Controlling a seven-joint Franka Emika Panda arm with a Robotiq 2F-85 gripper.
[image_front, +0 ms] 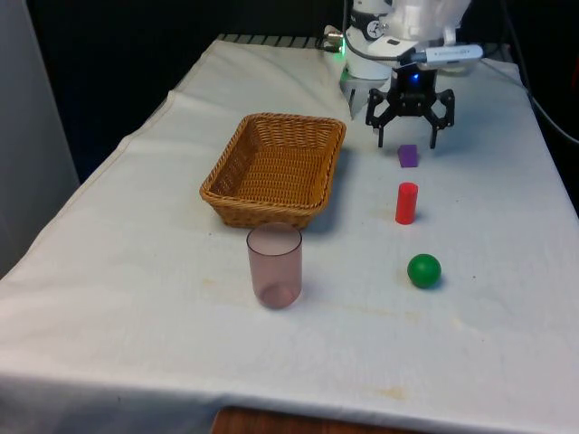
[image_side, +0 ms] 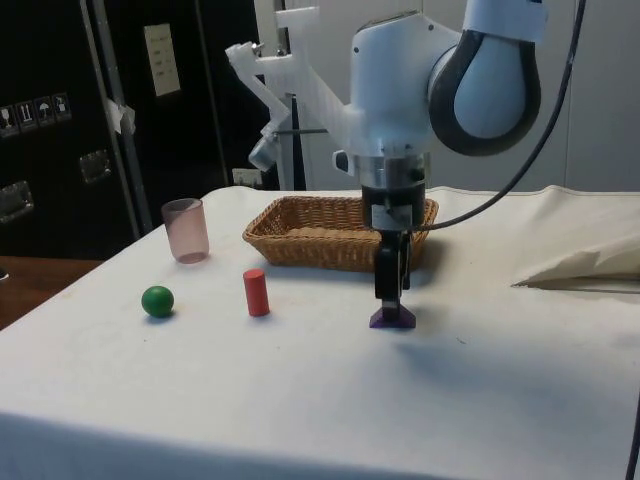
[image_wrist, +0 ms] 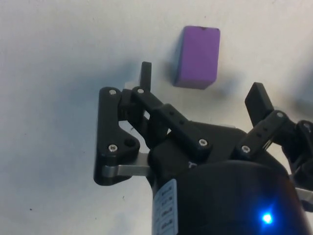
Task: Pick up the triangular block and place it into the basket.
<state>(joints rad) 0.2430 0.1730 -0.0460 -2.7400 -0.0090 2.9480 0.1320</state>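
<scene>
While nothing is yet lifted, the layout runs from the camera's end of the table outward like this: a translucent pink cup stands nearest, with a green ball toward the front view's right, then a red cylinder upright beyond the ball. Next comes the purple triangular block, resting on the white cloth, well apart from the wicker basket that sits toward the front view's left. Farthest back is the gripper, its 2 fingers spread wide and holding nothing.

From the side view, the fingertips hang just above the block, close to touching it. At the wrist, the block lies below the gap between the fingers, with its long axis pointing away from the palm and roughly across the closing direction. My judgement: the gripper is already over the block and needs only to descend, so the spread fingers straddle its narrower width.
</scene>
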